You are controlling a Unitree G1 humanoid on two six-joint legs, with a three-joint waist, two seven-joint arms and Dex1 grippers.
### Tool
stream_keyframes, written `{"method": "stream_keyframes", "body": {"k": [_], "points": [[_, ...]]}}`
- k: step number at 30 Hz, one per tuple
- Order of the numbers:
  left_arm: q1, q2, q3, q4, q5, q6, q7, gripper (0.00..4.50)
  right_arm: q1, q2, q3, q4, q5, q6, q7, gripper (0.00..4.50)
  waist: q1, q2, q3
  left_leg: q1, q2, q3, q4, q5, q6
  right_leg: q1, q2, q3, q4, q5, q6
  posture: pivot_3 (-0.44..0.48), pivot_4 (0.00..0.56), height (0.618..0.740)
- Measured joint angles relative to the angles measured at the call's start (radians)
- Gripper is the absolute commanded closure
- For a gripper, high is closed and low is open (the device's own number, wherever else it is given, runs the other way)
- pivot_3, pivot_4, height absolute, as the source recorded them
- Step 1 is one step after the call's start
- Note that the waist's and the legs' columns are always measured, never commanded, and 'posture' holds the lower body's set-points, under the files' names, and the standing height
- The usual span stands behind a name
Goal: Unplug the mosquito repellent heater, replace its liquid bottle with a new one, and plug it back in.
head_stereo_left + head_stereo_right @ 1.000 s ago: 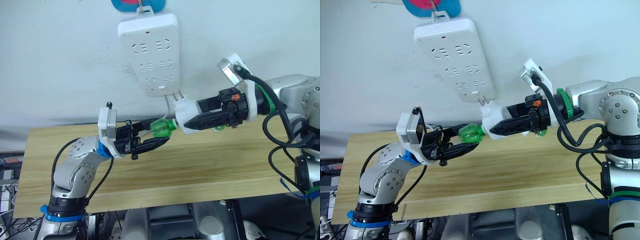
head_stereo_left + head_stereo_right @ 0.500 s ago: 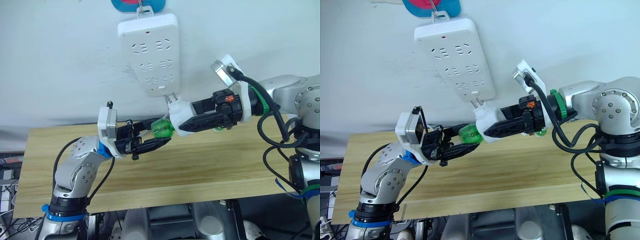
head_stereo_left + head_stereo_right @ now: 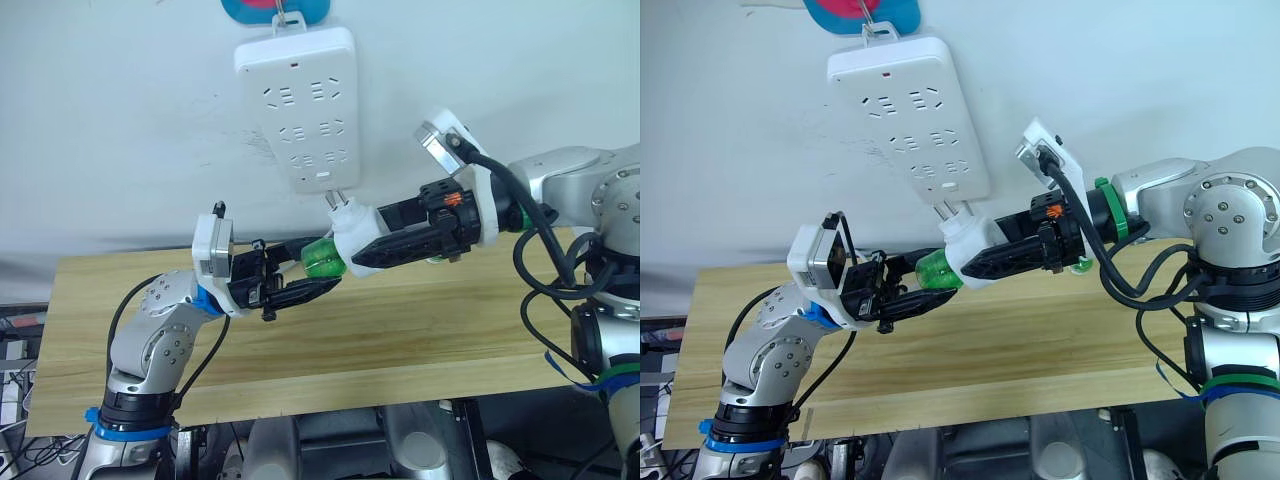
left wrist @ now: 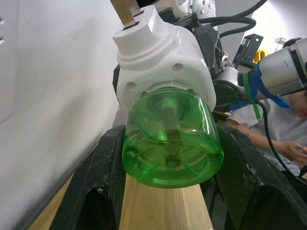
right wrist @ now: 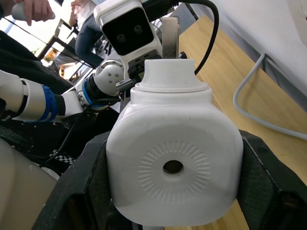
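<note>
Robot lab: bench (image 3: 420, 340), wall power strip (image 3: 305, 105).

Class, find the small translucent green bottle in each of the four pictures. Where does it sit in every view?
Left eye: green bottle at centre, between both grippers.
Right eye: left of centre.
Left wrist: fills the middle, black fingers either side.
Right wrist: hidden behind the heater.
Shared landmark: rounded white plastic heater against the bottle's neck.

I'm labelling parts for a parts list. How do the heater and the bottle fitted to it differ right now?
The heater is opaque white plastic with metal prongs; the bottle is see-through green. The heater is the bulkier piece, the bottle smaller. The right gripper is shut on the heater, while the left gripper clamps the bottle. Both hang joined together above the table, below the power strip.
</note>
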Motion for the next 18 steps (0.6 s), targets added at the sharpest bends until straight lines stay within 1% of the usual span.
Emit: {"method": "stream_keyframes", "body": {"k": [8,18], "points": [[0.000,-0.006,0.018,0.024,0.014,-0.017,-0.003,2.24,0.002,0.074,-0.048,-0.018,0.035,0.052,-0.155,1.53,-0.001,0.000,0.000,0.000,0.000,-0.001,0.000,0.000,0.000,0.000,0.000,0.000,0.001,0.000,0.000,-0.315,0.381,0.740],[-0.011,-0.018,0.014,0.024,0.012,-0.016,-0.027,2.24,0.019,0.047,-0.069,-0.017,0.135,0.051,-0.200,1.53,-0.003,0.000,0.000,0.000,0.000,-0.001,0.001,0.000,0.000,0.000,0.000,0.001,0.002,0.000,0.000,-0.311,0.383,0.740]]}}
